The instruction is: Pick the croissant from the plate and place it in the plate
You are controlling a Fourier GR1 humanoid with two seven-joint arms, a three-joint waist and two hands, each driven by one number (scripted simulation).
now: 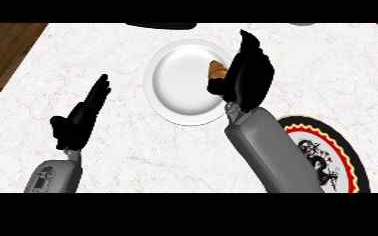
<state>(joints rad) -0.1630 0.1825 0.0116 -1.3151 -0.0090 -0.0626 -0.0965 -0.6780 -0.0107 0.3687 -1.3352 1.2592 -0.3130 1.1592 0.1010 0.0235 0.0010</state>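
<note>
A white plate [181, 80] lies on the marble counter at centre. At its right edge a brown croissant [216, 71] shows only in part, mostly hidden by my right hand [249, 72]. That hand is over the plate's right rim with its fingers curled round the croissant. To the lower right lies a black plate [347, 155] with a red and yellow border, partly covered by my right forearm. My left hand [83, 116] rests open on the counter at the left, fingers straight and pointing up.
A dark object [161, 25] sits at the counter's far edge, cut off by the view. Brown wooden flooring [16, 42] shows past the counter's left edge.
</note>
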